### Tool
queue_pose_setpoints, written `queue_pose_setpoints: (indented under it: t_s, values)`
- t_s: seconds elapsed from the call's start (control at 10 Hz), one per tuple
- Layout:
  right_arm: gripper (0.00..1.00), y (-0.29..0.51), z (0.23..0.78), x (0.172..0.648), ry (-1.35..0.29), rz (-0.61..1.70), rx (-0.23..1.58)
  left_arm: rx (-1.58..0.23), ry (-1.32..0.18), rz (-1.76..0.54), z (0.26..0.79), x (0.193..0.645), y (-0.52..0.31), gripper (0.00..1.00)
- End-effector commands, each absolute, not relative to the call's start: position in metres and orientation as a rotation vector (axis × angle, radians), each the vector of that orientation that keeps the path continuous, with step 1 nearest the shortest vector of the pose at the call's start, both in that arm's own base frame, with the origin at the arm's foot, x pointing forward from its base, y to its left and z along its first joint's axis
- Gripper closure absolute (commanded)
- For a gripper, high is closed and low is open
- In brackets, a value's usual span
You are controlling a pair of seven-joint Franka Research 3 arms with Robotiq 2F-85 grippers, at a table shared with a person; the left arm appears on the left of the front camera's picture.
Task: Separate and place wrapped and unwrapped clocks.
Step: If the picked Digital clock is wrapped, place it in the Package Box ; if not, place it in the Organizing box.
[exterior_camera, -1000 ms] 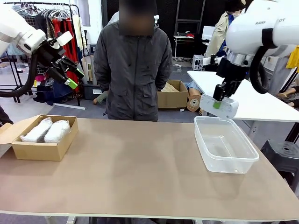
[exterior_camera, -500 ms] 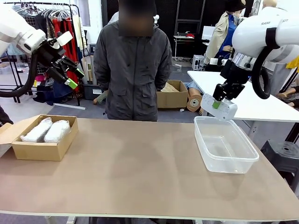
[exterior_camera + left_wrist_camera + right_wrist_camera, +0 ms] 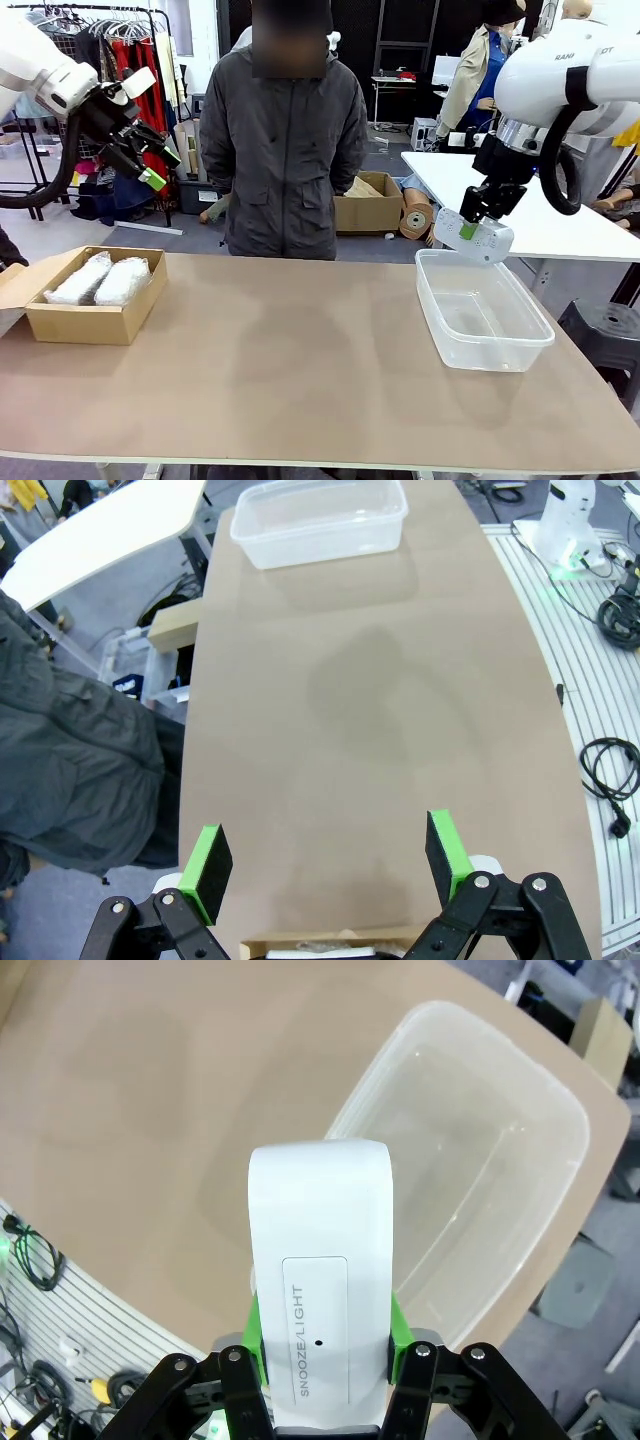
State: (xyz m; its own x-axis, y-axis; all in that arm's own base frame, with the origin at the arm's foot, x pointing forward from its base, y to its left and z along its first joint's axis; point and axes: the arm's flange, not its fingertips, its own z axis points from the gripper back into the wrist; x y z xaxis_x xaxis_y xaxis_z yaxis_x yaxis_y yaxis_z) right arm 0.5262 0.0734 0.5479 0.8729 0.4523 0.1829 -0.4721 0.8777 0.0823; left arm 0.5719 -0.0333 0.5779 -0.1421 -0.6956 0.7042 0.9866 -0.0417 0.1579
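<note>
We saw a bright room lit evenly from above. The front picture was sharp, and the brown table (image 3: 300,350) looked flat and matte, with only soft, pale shadows on it. A faint gray shadow lay in the middle of the table in the left wrist picture, and another soft one lay on the table in the right wrist picture. The clear tub (image 3: 483,315) caught a little shine on its rim. Both wrist pictures bent at the edges, so the straight table sides curved. The bare white clock (image 3: 320,1290) up close looked very bright but still clear, and we could read its print.
</note>
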Motion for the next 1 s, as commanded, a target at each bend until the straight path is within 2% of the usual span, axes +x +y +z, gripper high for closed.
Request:
queue_pose_setpoints:
  t_s: [0.0, 0.7, 0.9]
  values:
    - [1.0, 0.072, 0.551, 0.526, -0.163, 0.497, 0.115, -0.515, -0.724, -1.579, 0.579, 0.571, -0.032, 0.0]
    - [1.0, 0.044, 0.482, 0.574, -0.116, 0.185, 0.184, -0.515, -0.724, -1.579, 0.579, 0.571, -0.032, 0.0]
    - [1.0, 0.039, 0.45, 0.585, -0.123, 0.127, 0.151, -0.515, -0.724, -1.579, 0.579, 0.571, -0.032, 0.0]
